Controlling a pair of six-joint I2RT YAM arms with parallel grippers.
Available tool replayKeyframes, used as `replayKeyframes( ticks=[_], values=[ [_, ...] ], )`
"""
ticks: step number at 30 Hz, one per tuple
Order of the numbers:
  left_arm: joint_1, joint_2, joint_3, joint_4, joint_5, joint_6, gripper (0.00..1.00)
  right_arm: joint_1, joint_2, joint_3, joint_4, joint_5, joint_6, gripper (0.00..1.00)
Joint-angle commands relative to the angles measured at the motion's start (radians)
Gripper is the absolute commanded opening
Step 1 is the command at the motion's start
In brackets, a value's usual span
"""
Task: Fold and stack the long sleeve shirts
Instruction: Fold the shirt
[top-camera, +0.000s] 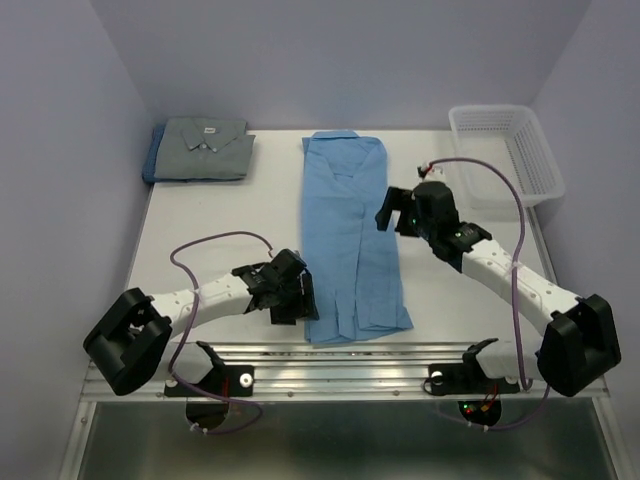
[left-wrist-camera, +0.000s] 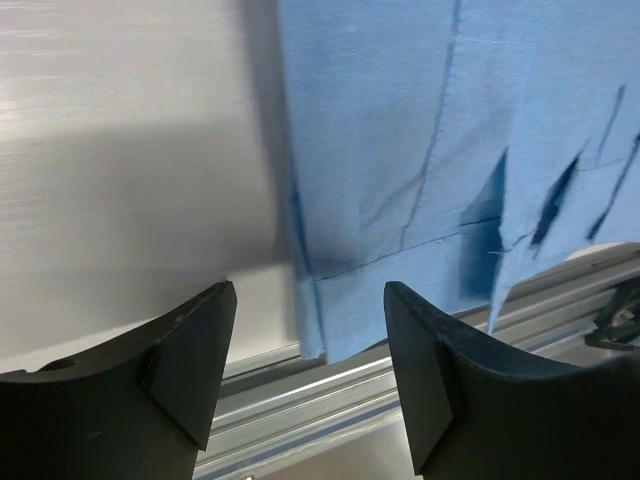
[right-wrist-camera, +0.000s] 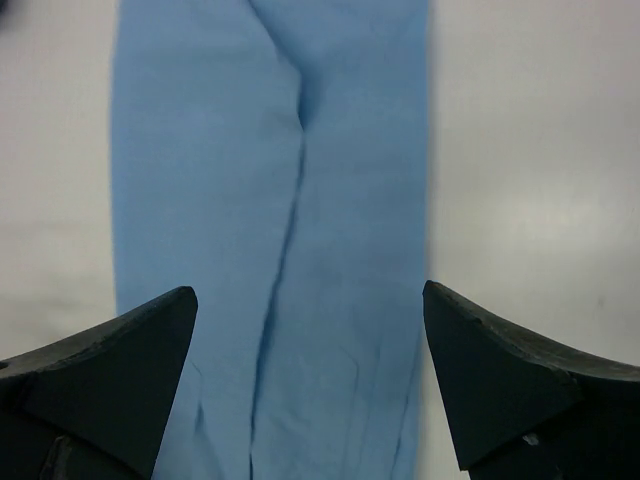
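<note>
The left gripper (left-wrist-camera: 310, 305) has its two black fingers (left-wrist-camera: 185, 350) spread apart with nothing pinched between them. In the left wrist view the gap frames the near left corner of the light blue shirt (left-wrist-camera: 420, 150), where the hem meets the metal rail (left-wrist-camera: 330, 400) at the table's near edge. From above, this gripper (top-camera: 290, 290) sits right at the shirt's left side, close to the hem.

The right gripper (right-wrist-camera: 310, 300) is spread wide too, its fingers (right-wrist-camera: 500, 370) empty. The right wrist view shows them standing either side of the shirt's long body, with bare table (right-wrist-camera: 540, 150) beyond the cloth. From above it (top-camera: 392, 212) sits at the shirt's right edge, up toward the collar end – raised clear of the cloth, not touching it.

The light blue shirt (top-camera: 355, 240) lies flat in the middle of the table (top-camera: 200, 215) as a long narrow strip, collar at the far end, hem at the near rail (top-camera: 330, 360). Far to its left, in the back corner, the grey shirt (top-camera: 205, 148) rests folded on top of the darker blue shirt (top-camera: 150, 165). To the right of the collar end stands a white mesh basket (top-camera: 505, 150), well apart from the cloth
</note>
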Motion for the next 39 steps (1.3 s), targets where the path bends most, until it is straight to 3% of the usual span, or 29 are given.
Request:
replayKeyframes(
  ticks=[1, 5, 8, 11, 13, 16, 22, 28, 33, 37, 38, 39],
  values=[
    [-0.040, 0.030, -0.048, 0.082, 0.040, -0.028, 0.73, -0.003, -0.131, -0.168, -0.230, -0.118, 0.173, 1.00],
    [-0.094, 0.077, -0.073, 0.137, 0.050, -0.074, 0.71, -0.003, -0.253, -0.333, -0.388, -0.233, 0.179, 1.00],
    [-0.121, 0.134, -0.067, 0.151, 0.049, -0.088, 0.62, -0.003, -0.313, -0.382, -0.455, -0.253, 0.159, 1.00],
    [-0.146, 0.165, -0.070, 0.154, 0.057, -0.104, 0.51, -0.003, -0.336, -0.414, -0.405, -0.413, 0.175, 1.00],
    [-0.152, 0.159, -0.088, 0.154, 0.061, -0.125, 0.47, -0.003, -0.334, -0.431, -0.446, -0.375, 0.219, 1.00],
    [-0.151, 0.131, -0.130, 0.151, 0.073, -0.148, 0.47, -0.003, -0.305, -0.414, -0.573, -0.244, 0.269, 1.00],
    [-0.151, 0.054, -0.193, 0.145, 0.095, -0.193, 0.52, -0.003, -0.316, -0.362, -0.659, -0.060, 0.327, 1.00],
    [-0.167, 0.054, -0.145, 0.157, 0.092, -0.193, 0.55, -0.003, -0.233, -0.443, -0.523, -0.150, 0.383, 1.00],
    [-0.204, 0.105, -0.139, 0.181, 0.087, -0.228, 0.54, -0.003, -0.198, -0.480, -0.514, -0.178, 0.369, 1.00],
    [-0.218, 0.158, -0.111, 0.226, 0.070, -0.251, 0.48, -0.003, -0.273, -0.534, -0.486, -0.247, 0.381, 0.81],
    [-0.218, 0.186, -0.082, 0.237, 0.061, -0.255, 0.44, -0.003, -0.296, -0.541, -0.477, -0.256, 0.381, 0.63],
    [-0.218, 0.200, -0.065, 0.249, 0.063, -0.251, 0.37, -0.003, -0.304, -0.548, -0.474, -0.259, 0.386, 0.53]
  ],
)
